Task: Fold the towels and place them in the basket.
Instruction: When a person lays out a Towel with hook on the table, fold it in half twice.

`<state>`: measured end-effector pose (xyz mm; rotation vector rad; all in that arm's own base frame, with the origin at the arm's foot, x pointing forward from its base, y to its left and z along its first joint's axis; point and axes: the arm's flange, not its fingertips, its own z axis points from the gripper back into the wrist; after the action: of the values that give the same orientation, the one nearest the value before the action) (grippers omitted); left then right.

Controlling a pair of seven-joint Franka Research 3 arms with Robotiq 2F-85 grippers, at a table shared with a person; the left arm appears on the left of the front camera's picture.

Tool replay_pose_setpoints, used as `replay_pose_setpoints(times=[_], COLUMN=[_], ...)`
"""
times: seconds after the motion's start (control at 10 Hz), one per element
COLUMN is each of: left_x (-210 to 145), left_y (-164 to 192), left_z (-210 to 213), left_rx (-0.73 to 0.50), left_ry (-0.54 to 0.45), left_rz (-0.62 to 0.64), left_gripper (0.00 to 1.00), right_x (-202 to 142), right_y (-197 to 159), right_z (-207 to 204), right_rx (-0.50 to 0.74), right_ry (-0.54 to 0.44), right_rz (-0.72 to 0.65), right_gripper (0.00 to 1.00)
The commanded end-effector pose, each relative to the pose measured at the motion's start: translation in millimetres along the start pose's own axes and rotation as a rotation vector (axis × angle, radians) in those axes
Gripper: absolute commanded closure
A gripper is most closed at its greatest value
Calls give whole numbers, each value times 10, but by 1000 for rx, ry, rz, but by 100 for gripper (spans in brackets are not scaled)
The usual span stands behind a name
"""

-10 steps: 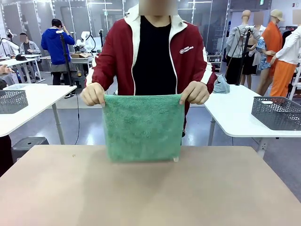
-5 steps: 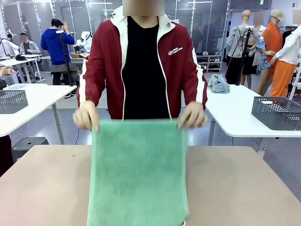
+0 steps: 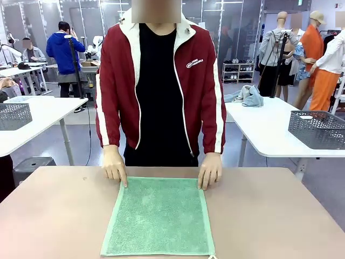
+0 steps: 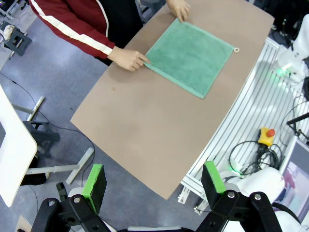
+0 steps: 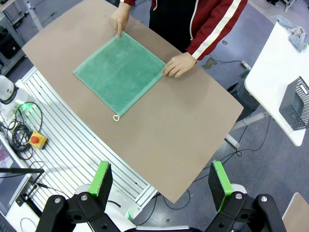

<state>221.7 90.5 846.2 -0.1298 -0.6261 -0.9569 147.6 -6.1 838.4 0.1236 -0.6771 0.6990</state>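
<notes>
A sea-green towel [image 3: 159, 216] lies flat and unfolded on the brown table [image 3: 269, 216], with a small loop [image 5: 116, 118] at one near corner. The person's two hands [image 3: 115, 167] press down its far corners. The towel [image 4: 190, 55] shows far off in the left wrist view, and again as a green square [image 5: 120, 72] in the right wrist view. My left gripper [image 4: 154, 183] hangs open high above the table's edge, nothing between its fingers. My right gripper [image 5: 159, 182] is likewise open and high up, holding nothing. The task's basket is out of view.
White tables stand behind on both sides, each with a dark mesh basket [image 3: 318, 128] [image 3: 13, 115]. A pile of cloth [image 3: 245, 96] lies on the right one. Cables and a red-button box [image 5: 36, 140] sit on the slatted frame beside my table.
The person has lowered the green towel from held upright in the air to spread flat on the table, hands now on its far corners. My grippers stayed open.
</notes>
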Motion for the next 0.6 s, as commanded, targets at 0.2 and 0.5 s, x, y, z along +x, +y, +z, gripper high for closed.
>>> replay_pose_setpoints(times=[0.2, 0.5], left_x=[17, 17], left_y=[-11, -11], left_z=[-2, -2], left_rx=[-10, -10], left_ry=[-10, -10], left_rz=[-16, -16], left_gripper=[0, 0], right_x=[6, 6], right_y=[3, 3], right_z=[-10, -10], right_rx=[7, 7], right_ry=[-4, -4], right_rz=[5, 5], right_gripper=[0, 0])
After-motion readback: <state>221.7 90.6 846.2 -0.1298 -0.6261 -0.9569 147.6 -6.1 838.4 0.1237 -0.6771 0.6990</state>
